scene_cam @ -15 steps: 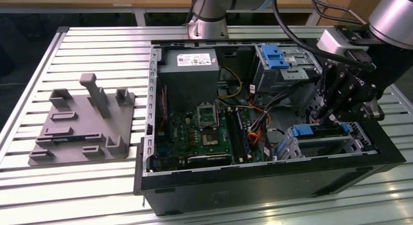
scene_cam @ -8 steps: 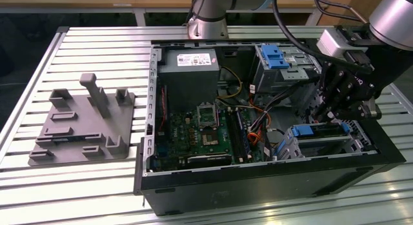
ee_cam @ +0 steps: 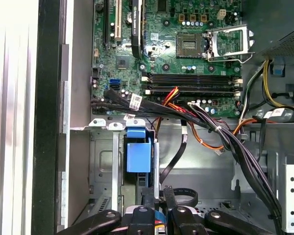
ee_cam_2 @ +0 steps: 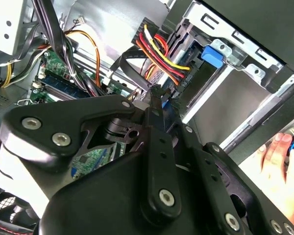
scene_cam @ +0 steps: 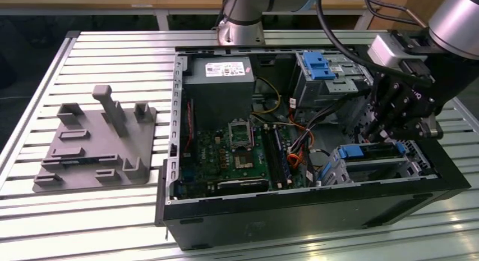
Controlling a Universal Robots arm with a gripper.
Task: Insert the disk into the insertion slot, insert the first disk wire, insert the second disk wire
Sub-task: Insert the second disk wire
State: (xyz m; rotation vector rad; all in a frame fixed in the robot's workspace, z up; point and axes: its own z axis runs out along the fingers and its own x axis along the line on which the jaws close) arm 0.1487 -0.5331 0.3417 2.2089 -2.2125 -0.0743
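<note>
Disk [scene_cam: 372, 152] with its blue frame sits in the insertion slot [scene_cam: 415, 166], the low silver cage at the near corner of the open computer case [scene_cam: 299, 207], on the exterior view's right. Just above it hangs the gripper [ee_cam_2: 157, 93], its black fingers [ee_cam_2: 156, 105] pressed together on a thin dark wire end with a bit of blue beside it, near the red and yellow wires [ee_cam_2: 159, 49]. A person's hand [ee_cam_2: 280, 164] rests outside the case wall, and a grey holder plate [scene_cam: 93, 146] lies on the table [scene_cam: 112, 45] well to the exterior view's left.
</note>
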